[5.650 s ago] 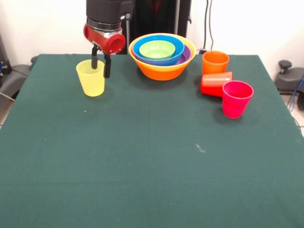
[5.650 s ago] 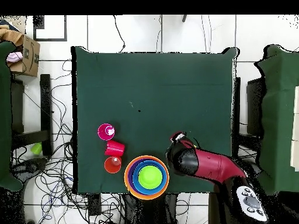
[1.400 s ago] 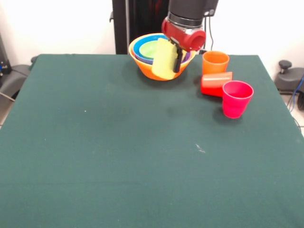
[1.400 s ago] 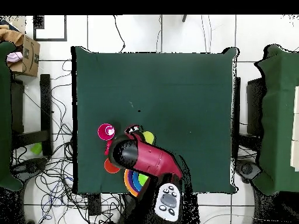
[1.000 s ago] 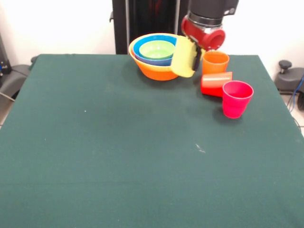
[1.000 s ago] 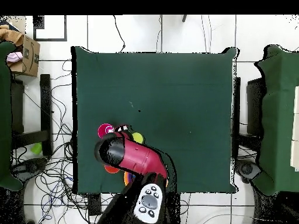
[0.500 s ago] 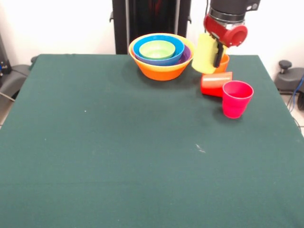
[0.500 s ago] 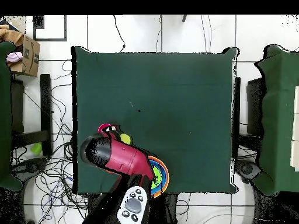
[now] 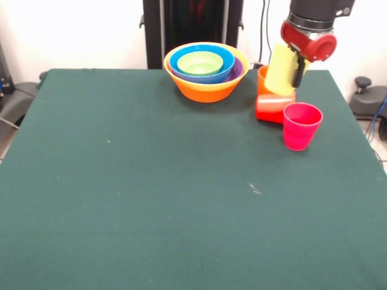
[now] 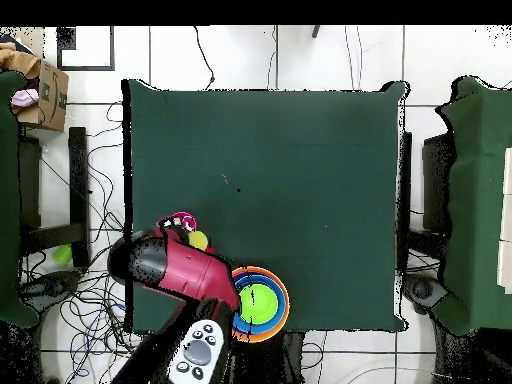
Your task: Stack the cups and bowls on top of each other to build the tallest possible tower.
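Note:
My gripper (image 9: 292, 70) is shut on the yellow cup (image 9: 280, 69) and holds it tilted in the air, in front of the upright orange cup (image 9: 262, 81), which it mostly hides. Just below, the red cup (image 9: 272, 107) lies on its side. The magenta-pink cup (image 9: 301, 125) stands upright beside it. To the left the bowls are nested: the large yellow-orange bowl (image 9: 205, 89) holds a purple (image 9: 235, 71), a blue (image 9: 181, 60) and a light green one (image 9: 200, 62). In the overhead view the red arm (image 10: 170, 265) covers the cups, except for bits of the yellow, magenta-pink and red cups.
The cups and bowls sit near the green table's (image 9: 151, 193) far edge, the cups at the right corner in the front view. The nested bowls (image 10: 260, 303) show beside the arm in the overhead view. A cardboard box (image 10: 40, 90) stands off the table.
The gripper has carried the yellow cup to the right in the front view, from beside the bowls to a spot over the lying red cup. The other cups and the bowls have not moved.

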Motion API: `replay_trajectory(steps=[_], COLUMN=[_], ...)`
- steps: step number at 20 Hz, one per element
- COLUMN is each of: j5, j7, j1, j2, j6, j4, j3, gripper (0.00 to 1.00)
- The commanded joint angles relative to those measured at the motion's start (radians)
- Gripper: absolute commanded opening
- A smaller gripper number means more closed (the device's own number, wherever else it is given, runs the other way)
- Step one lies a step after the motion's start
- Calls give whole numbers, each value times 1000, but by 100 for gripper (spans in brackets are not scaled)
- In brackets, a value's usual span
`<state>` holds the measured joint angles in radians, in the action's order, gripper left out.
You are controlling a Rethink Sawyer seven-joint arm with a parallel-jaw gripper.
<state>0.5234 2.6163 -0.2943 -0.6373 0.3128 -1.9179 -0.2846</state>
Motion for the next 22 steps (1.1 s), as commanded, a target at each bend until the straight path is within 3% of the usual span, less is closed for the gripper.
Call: replay_trajectory(steps=[1, 7, 16, 22], j5=[33, -8, 55, 88], j7=[243, 177, 281, 339], j1=[-53, -44, -89, -123], j2=[99, 153, 326, 301], j6=[144, 156, 206, 283], j4=[116, 176, 387, 416], j3=[-9, -53, -95, -107], gripper=[0, 0, 0, 0])
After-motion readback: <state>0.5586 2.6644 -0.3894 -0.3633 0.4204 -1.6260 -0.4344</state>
